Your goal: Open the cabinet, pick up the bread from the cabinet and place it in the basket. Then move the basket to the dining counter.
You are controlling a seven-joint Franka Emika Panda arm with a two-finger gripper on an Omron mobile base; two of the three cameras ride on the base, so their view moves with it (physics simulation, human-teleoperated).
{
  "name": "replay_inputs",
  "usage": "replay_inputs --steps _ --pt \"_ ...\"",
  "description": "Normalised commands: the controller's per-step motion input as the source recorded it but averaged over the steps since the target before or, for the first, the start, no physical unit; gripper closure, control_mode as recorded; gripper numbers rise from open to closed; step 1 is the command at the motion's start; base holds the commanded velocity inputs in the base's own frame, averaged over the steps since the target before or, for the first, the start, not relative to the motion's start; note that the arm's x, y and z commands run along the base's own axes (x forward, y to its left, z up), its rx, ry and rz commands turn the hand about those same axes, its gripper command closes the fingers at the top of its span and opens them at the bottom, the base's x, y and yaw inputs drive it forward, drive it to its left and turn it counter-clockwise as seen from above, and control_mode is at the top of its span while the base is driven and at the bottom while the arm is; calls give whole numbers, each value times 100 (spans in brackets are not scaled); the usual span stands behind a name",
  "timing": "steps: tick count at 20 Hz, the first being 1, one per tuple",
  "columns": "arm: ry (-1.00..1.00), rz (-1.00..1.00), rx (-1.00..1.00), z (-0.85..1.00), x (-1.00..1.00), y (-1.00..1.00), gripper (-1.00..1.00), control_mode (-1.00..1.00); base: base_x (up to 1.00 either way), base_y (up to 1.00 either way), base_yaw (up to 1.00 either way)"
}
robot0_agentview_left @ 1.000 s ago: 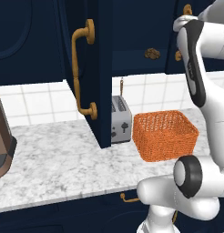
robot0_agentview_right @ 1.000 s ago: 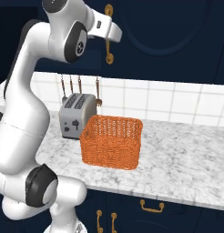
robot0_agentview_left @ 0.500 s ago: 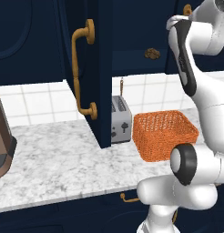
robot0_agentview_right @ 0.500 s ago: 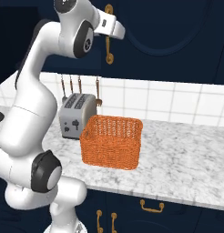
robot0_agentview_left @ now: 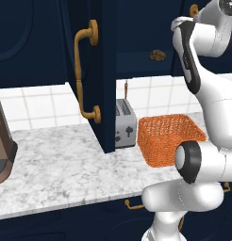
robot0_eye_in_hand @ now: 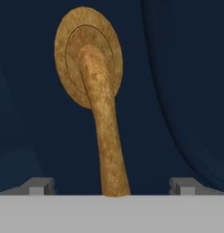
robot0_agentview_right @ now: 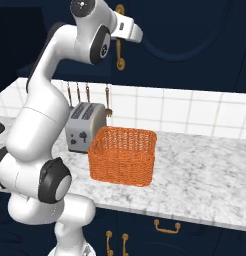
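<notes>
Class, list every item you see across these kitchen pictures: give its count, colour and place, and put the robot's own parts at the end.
cabinet: one, navy, on the wall, left door swung open
handles: several, brass, on the cabinet doors
bread: one, brown, on the cabinet shelf
basket: one, orange, on the counter
toaster: one, silver, left of the basket
counter: one, white marble, under the cabinet
arm: one, white, raised to a closed door
claw: one, open, astride a brass handle

Basket point(robot0_agentview_left: 169, 138) orange woven mesh; cabinet point(robot0_eye_in_hand: 186, 82) matt navy, handle point(robot0_eye_in_hand: 102, 123) rough brass; toaster point(robot0_agentview_right: 84, 126) smooth silver metal.
</notes>
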Motion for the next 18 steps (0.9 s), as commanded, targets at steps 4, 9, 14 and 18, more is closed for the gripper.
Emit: replay_inputs --steps 4,9,14,18 --pt "0 2 0 -5 49 -12 -100 -100 0 0 0" --pt "0 0 0 0 18 0 100 -100 0 0 0" --pt "0 0 0 0 12 0 100 -100 0 0 0" --pt "0 -1 -2 -2 3 -10 100 -100 0 0 0"
